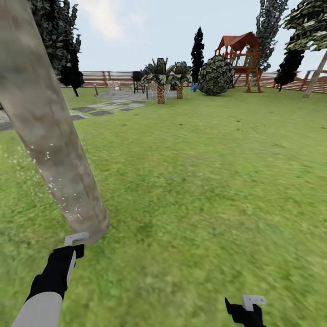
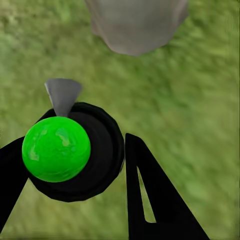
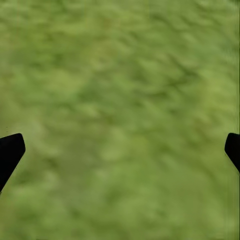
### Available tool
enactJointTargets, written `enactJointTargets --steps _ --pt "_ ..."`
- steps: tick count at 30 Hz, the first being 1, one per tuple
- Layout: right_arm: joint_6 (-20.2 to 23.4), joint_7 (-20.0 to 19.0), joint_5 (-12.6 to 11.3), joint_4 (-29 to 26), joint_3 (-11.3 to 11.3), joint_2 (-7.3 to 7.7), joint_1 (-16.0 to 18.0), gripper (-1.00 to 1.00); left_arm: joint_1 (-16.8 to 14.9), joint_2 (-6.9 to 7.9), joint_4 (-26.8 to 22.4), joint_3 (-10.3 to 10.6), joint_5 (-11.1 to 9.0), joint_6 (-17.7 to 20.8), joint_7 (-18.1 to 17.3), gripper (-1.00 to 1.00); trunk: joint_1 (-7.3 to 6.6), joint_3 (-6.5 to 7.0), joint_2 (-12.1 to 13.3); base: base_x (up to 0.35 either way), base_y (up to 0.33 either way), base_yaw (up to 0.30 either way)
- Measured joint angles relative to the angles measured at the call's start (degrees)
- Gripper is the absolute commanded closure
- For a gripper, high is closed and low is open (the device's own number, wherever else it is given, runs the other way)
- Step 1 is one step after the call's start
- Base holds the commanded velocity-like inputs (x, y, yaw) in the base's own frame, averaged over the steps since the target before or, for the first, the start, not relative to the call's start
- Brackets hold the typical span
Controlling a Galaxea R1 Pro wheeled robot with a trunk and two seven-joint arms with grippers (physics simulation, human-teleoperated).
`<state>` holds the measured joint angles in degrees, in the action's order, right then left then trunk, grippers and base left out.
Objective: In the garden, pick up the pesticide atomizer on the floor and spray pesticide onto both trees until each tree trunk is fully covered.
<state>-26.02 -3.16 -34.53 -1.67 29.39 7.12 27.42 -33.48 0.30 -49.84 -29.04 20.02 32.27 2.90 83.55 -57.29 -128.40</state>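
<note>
Atomizer (image 2: 67, 150): gripped between the black fingers (image 2: 150, 195) of the left gripper (image 1: 72, 247); green ball top and black round body seen in the left wrist view, grey nozzle aimed toward the trunk base.
Tree trunk (image 1: 50, 131): thick, mottled grey-brown, leaning from 11 o'clock down to its foot just ahead of the left gripper in the head view; pale flecks scattered over its lower stretch, likely spray.
Key relation: trunk at 12 o'clock from the nozzle, near but apart; long axis of the trunk running up and away, leaning toward 11 o'clock, so upward sweeps likely needed to cover the higher bark.
Nearer arm: left, close beside the trunk's foot; right gripper (image 1: 247, 309) low at 5 o'clock, well apart from the trunk.
Right fingers (image 3: 11, 150): spread wide, empty, hovering over bare lawn (image 3: 125, 100).
Second tree (image 1: 318, 70): leaning trunk at 2 o'clock, far across the grass by the fence (image 1: 100, 78); judged not yet treated, though too distant to tell.
</note>
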Motion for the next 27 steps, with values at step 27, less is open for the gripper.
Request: enactJointTargets --steps 27 --pt "0.00 -0.18 0.08 -0.09 0.05 0.00 0.00 -1.00 0.00 -0.10 0.01 -0.06 -0.07 -0.02 0.00 1.00 0.00 0.00 0.00 0.199 -0.229 0.124"
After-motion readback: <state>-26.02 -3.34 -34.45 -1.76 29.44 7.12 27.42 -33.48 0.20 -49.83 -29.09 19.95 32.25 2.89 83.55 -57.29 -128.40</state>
